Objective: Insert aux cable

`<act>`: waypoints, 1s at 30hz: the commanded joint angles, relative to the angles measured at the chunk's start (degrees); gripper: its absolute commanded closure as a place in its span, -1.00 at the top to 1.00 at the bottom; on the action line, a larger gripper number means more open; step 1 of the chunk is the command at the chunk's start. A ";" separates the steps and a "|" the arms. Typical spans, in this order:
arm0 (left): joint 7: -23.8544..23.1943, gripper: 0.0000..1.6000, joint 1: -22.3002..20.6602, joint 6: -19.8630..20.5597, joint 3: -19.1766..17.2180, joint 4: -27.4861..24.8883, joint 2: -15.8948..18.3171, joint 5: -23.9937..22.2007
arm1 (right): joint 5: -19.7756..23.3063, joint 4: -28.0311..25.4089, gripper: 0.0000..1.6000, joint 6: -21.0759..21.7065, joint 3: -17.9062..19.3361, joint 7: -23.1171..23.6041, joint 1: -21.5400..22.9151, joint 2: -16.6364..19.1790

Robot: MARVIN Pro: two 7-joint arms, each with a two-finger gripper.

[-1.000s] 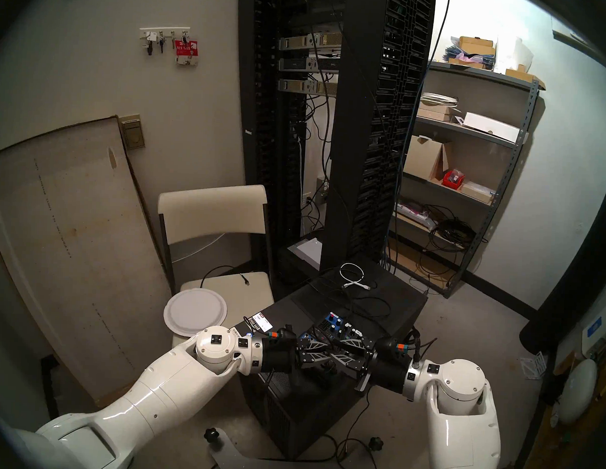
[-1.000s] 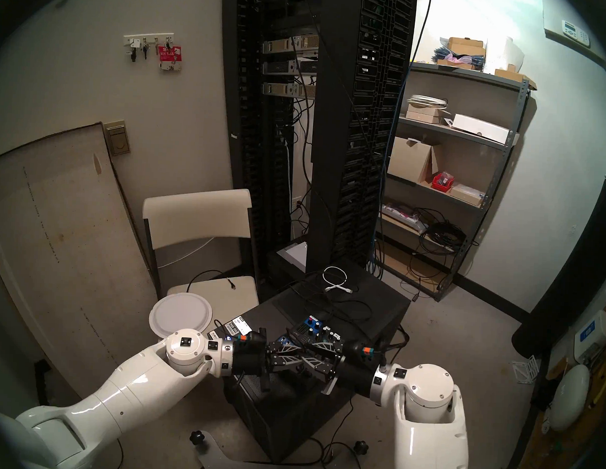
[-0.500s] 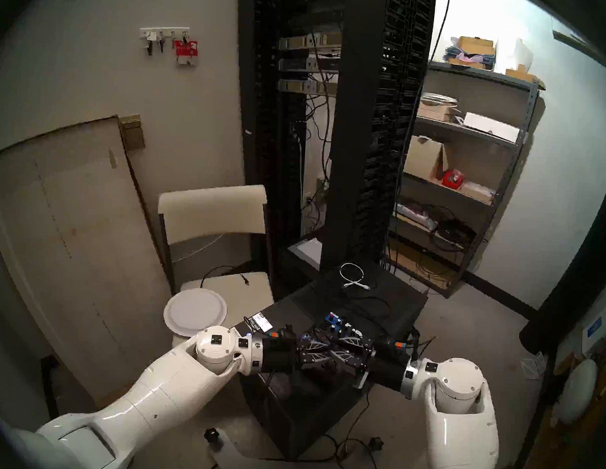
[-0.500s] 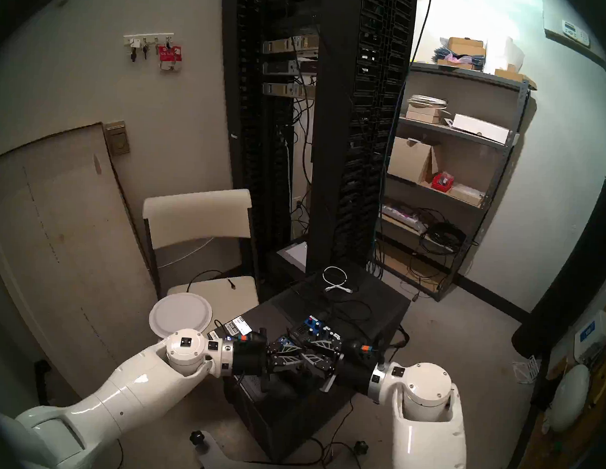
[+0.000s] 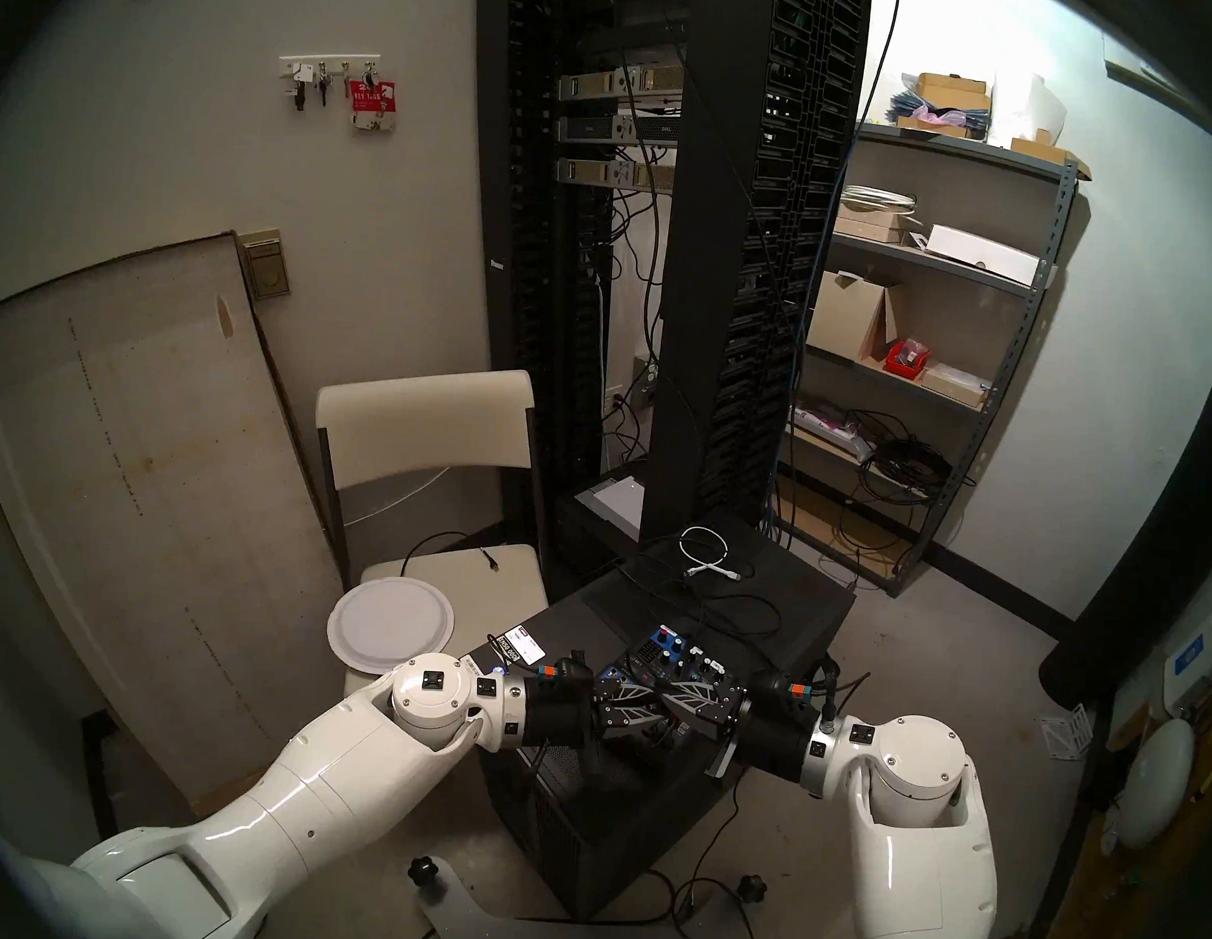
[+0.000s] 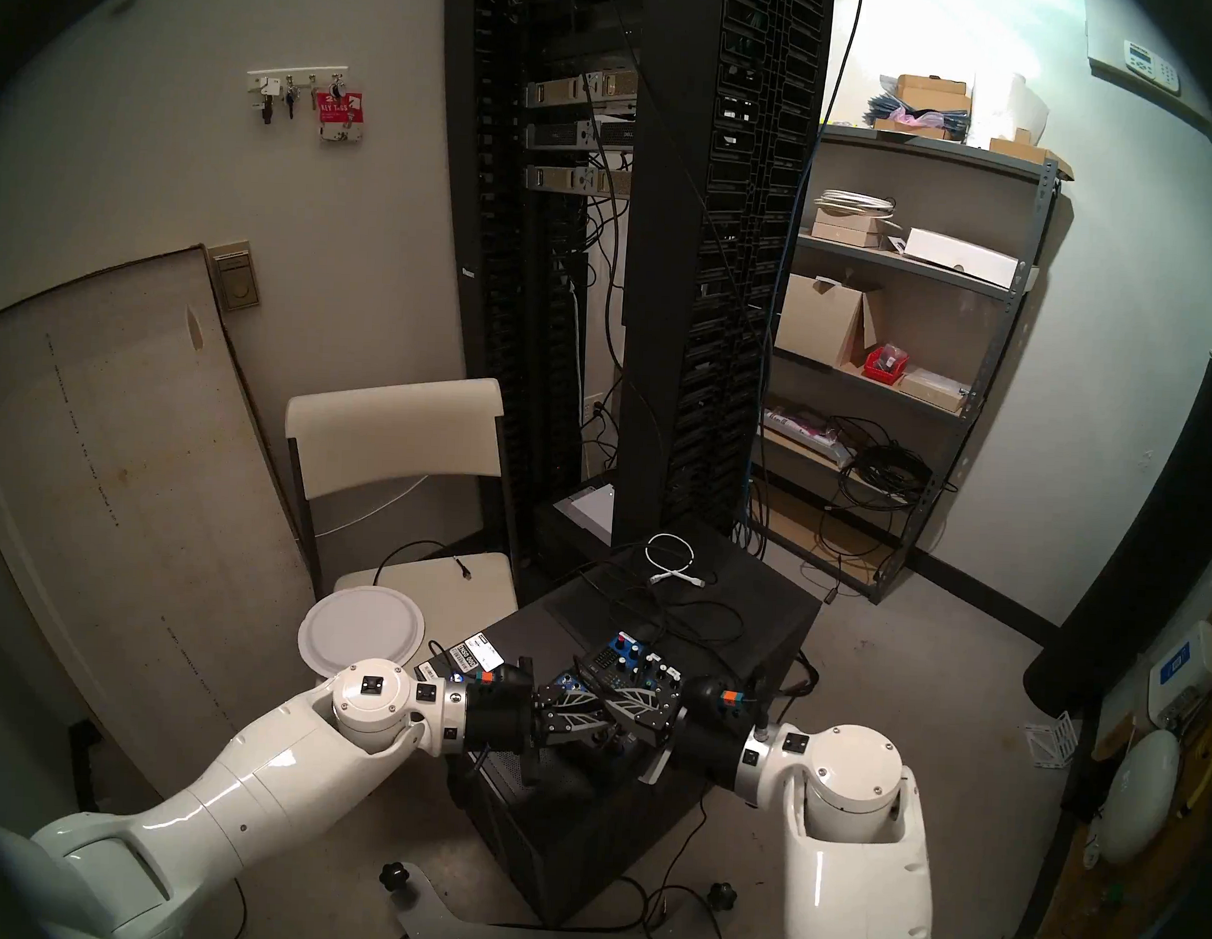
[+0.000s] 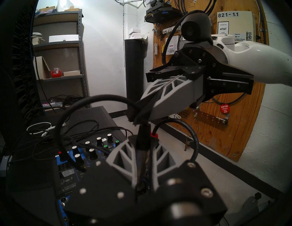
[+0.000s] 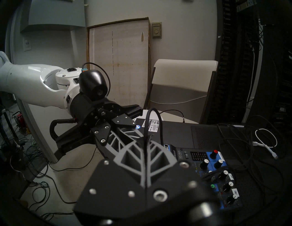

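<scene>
Whereas a second ago the right gripper stood half open over the mixer, the head view now shows its fingers drawn together, tip to tip with the left gripper at the near edge of the black case that serves as the bench; neither arm has shifted.

In the left wrist view the left fingers are narrow, clamped on the dark plug of the aux cable; just above, the right fingers pinch the cord where it arches away; a red-collared plug sits just beside.

In the right wrist view the right fingers are shut on the thin black cord.

The plug is therefore held twice, which I judge a handover or regrip before aiming at a socket; insertion is not yet begun.
</scene>
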 commanded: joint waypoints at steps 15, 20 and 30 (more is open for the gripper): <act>0.78 -1.00 2.23 -0.27 0.71 -0.22 1.13 0.41 | -0.23 -0.59 -1.00 0.01 -0.87 1.78 -1.08 0.09; 1.10 -1.00 2.57 -0.36 0.77 -0.33 1.36 0.24 | -0.37 -0.43 -1.00 0.01 -1.02 1.86 -1.21 0.20; 1.54 -1.00 2.95 -0.57 1.01 -0.24 1.85 0.10 | -0.86 0.93 -1.00 -0.18 -1.50 1.62 -0.93 0.38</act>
